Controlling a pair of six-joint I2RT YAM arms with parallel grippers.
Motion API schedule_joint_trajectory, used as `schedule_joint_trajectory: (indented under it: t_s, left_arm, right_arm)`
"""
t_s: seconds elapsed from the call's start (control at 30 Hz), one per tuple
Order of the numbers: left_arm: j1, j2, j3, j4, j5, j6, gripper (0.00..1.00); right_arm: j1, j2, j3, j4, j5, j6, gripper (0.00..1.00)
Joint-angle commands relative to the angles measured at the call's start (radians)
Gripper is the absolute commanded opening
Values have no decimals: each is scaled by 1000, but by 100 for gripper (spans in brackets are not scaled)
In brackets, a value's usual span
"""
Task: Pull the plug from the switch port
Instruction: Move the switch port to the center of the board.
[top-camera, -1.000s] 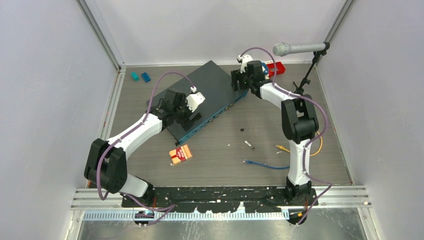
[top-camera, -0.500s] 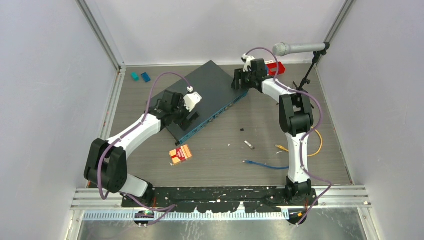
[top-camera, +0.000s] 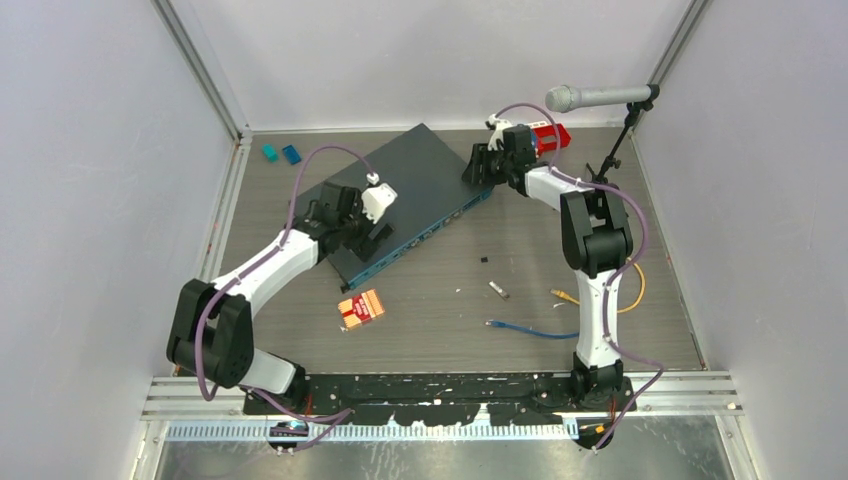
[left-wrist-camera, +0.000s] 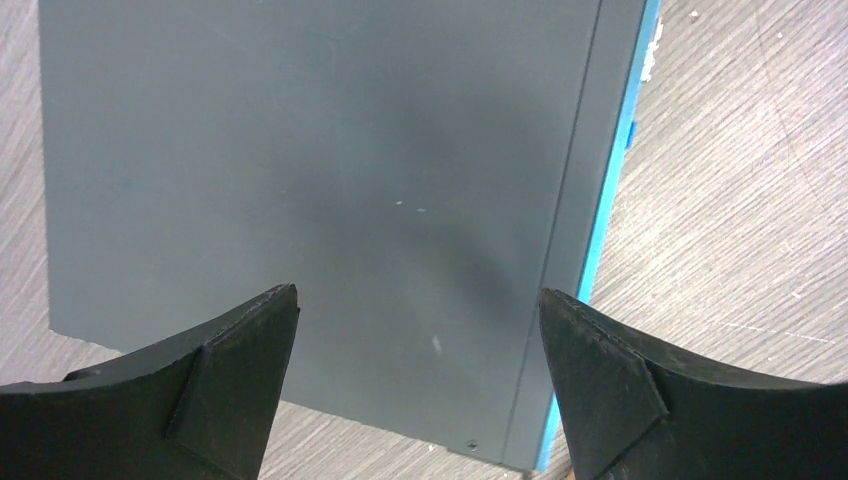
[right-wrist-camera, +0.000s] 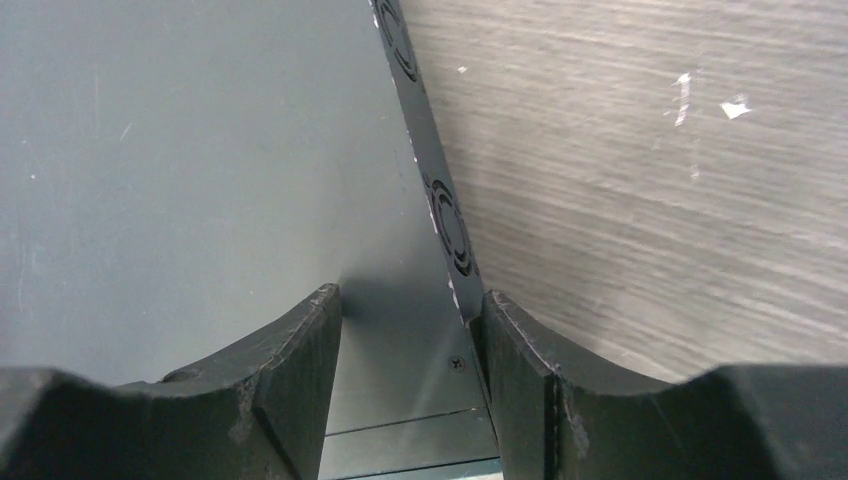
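Dark grey switch (top-camera: 412, 190) lies aslant between both arms. Left gripper (left-wrist-camera: 417, 300) hovers wide open and empty above its near-left corner. Right gripper (right-wrist-camera: 408, 300), half closed, straddles its far-right side edge, grip uncertain. Probably bracing the switch; next, find the plug on its teal front, none visible.

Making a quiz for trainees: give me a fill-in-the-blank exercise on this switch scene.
The left gripper hangs over the switch, jaws ____.
Its front edge is ____.
The loose cable beside the blue cable is ____.
The microphone stands on the ____ arm's side.
Answers: open; blue; yellow; right.
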Motion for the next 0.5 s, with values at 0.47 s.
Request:
schedule_joint_trajectory:
  t_s: [0.47]
  left_arm:
    - [25,-115,-103,33,-38,4,95]
  right_arm:
    - [264,16,97,-252,-263,-30,57]
